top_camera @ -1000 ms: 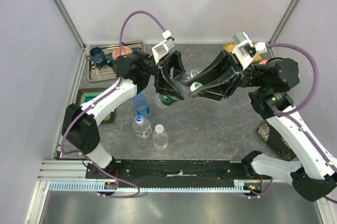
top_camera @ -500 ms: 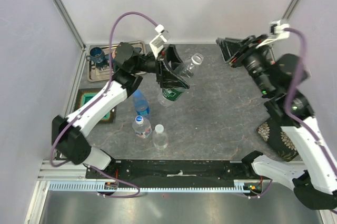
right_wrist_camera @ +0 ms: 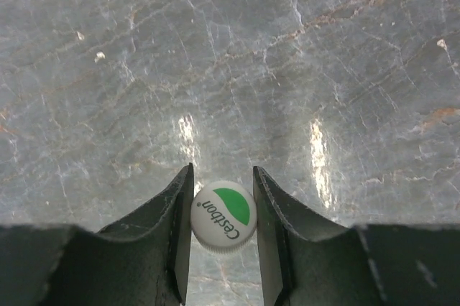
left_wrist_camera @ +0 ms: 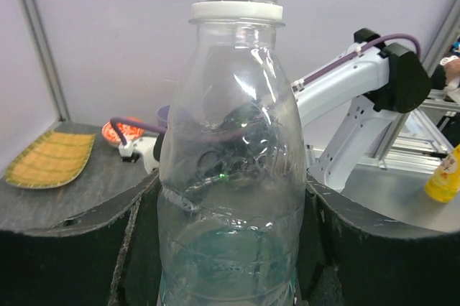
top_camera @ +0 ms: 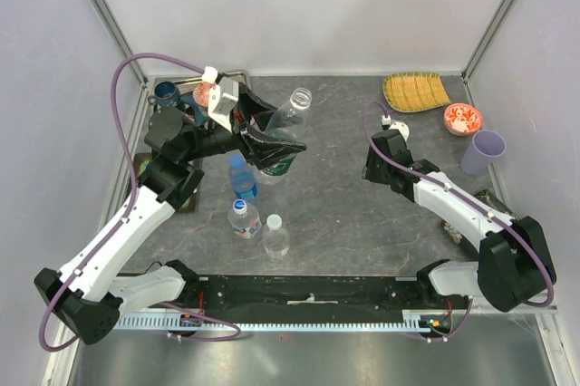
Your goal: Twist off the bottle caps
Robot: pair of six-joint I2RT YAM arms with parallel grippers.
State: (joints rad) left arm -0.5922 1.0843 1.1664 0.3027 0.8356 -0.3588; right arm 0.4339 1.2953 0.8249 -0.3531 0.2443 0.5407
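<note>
Top view: a greenish bottle [top_camera: 292,112], uncapped and tilted, is gripped around its body by the left jaws above the grey desk [top_camera: 362,223]. Just nearer than it stand three capped bottles. The blue-tinted bottle [top_camera: 241,178] is closest to it, then the labelled clear bottle [top_camera: 243,217], with the plain clear bottle [top_camera: 275,236] beside that. Well to its right, a bowl [top_camera: 463,118] holds red and white bits, and a lilac cup [top_camera: 480,151] stands next to the bowl. The right jaws sit low over the desk, to the bottle's right. Half a second ago the right arm was raised high, beyond the bottle. A second ago both sets of jaws met at its neck.

Left wrist view: the greenish bottle fills the frame. Its mouth is open above a white collar ring, and it looks empty down to its green label. The dark left jaws press on both of its sides.

Right wrist view: the right jaws are narrow, pinching a white cap [right_wrist_camera: 223,216] with a green mark. Whether the cap touches the desk cannot be told.
</note>
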